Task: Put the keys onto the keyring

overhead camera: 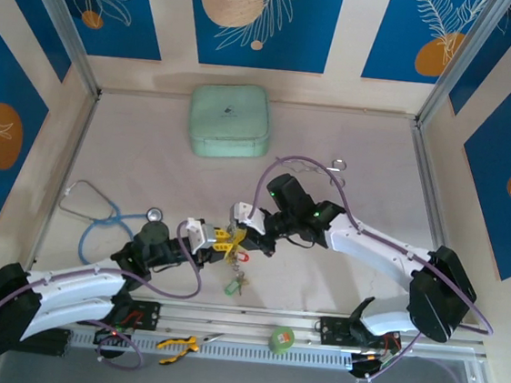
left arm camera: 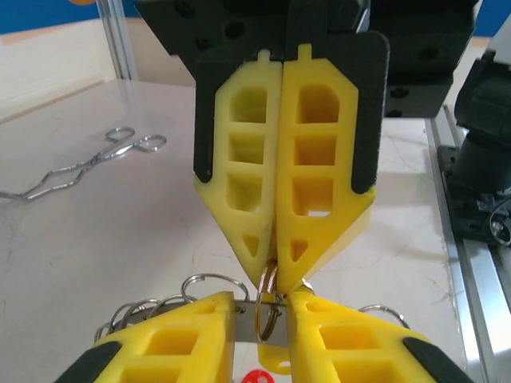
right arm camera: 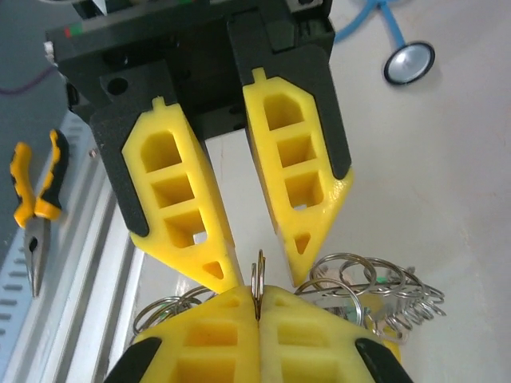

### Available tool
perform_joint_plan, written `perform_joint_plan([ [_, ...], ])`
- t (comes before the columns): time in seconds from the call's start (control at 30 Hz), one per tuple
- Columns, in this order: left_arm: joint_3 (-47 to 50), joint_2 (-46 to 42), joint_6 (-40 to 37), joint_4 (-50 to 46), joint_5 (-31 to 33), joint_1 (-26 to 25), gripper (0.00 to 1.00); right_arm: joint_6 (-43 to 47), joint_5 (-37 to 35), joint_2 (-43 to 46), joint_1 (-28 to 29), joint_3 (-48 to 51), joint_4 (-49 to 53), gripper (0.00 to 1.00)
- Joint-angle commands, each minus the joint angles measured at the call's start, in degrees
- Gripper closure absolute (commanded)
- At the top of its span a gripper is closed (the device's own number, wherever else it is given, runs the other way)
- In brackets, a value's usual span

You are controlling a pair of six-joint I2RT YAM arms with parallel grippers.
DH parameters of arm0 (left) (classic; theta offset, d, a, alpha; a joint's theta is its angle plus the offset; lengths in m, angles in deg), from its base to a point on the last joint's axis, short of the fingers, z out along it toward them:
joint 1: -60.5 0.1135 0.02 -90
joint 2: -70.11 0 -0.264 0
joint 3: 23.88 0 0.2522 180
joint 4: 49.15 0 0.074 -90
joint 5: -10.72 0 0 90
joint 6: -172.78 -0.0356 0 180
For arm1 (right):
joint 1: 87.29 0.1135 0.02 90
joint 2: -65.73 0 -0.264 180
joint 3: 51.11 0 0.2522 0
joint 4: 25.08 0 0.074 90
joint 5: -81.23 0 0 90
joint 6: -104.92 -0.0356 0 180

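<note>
1. Pinching the keyring (right arm camera: 257,275) edge-on between its closed yellow fingers, the right pincer (overhead camera: 239,229) is reaching in from 3 o'clock toward the middle of the desk (overhead camera: 149,162).
2. The left pincer (overhead camera: 217,240) is pointing in from 8 o'clock and is meeting the right one tip to tip.
3. Its jaws are standing apart. In the right wrist view its two yellow tips are sitting on either side of the keyring, and I cannot tell whether either tip is touching the metal.
4. In the left wrist view the keyring is standing upright in the gap between the left pincer's fingers, with the right pincer's closed tips clamping its upper edge.
5. The keys (overhead camera: 238,281) are showing at 6 o'clock, just beside the meeting tips. The red tag (overhead camera: 245,257) is sitting nearer the tips and the green tag (overhead camera: 232,287) farther out. I cannot tell whether they are hanging or resting on the desk.
6. In the right wrist view, thin silver split rings (right arm camera: 371,287) are bunching at 4 o'clock of the keyring, with more at 8 o'clock.
7. A stethoscope (overhead camera: 154,214) is lying at 9 o'clock of the pincers, forceps (overhead camera: 331,170) at 2 o'clock, and a green case (overhead camera: 230,121) at 12 o'clock, all well apart from the keyring.
8. Pliers (overhead camera: 177,346) and a tape roll (overhead camera: 282,339) are lying on the near rail at 6 o'clock.
</note>
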Motion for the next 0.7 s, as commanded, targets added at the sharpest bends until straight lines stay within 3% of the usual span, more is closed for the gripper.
perform_joint_plan([
  [0.0,-4.2,-0.89,-3.55,-6.57,-0.4,-0.19,0.8,6.62,-5.01,-1.74,2.4,-5.53,9.86,1.0],
  [0.2,-7.72,0.11,-7.53,-14.22,-2.6,-0.25,1.0,10.75,-6.23,-3.31,4.14,-10.58,15.95,1.0],
  [0.3,-7.53,-0.16,-7.99,-13.27,-2.25,-0.19,1.0,9.48,-4.88,-2.79,3.4,-11.24,16.19,0.97],
  [0.4,-5.11,-0.75,-6.27,-7.1,-1.63,-0.18,1.0,3.73,1.07,1.53,-0.47,-5.86,9.0,0.72],
  [0.43,-4.14,-0.69,-5.31,-4.27,-1.56,-0.18,1.0,1.26,2.72,3.12,-1.61,-3.32,5.81,0.68],
  [0.67,-1.75,0.36,-2.95,2.23,-2.41,-0.25,1.0,-6.11,3.17,5.34,-2.4,4.39,-3.8,0.67],
])
